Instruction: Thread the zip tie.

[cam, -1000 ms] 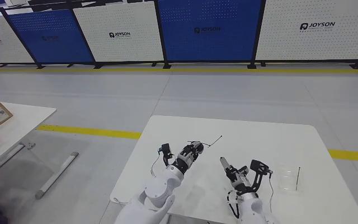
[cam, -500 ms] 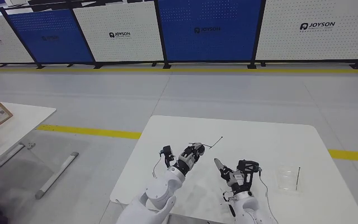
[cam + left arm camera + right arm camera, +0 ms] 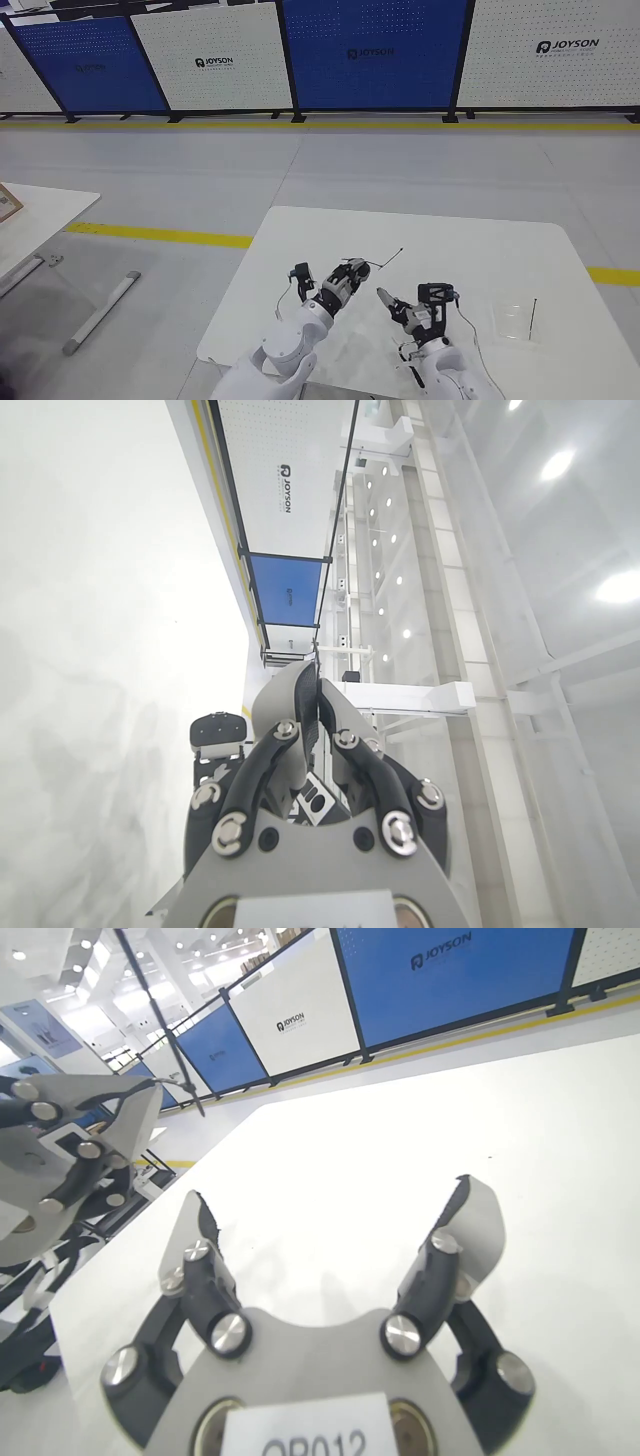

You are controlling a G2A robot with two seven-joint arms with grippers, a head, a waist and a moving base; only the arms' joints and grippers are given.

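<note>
table: white, beneath both grippers.
right gripper: released, jaws wide apart, nothing between them, well above the table.
left gripper: clenched on one end of the zip tie; it sits to the right gripper's left, near but apart.
zip tie: thin black strap projecting past the left gripper's tips, off the table (far end free). Long axis slants up and away.
next, my judgement: I'd take the right gripper leftward and up.
</note>
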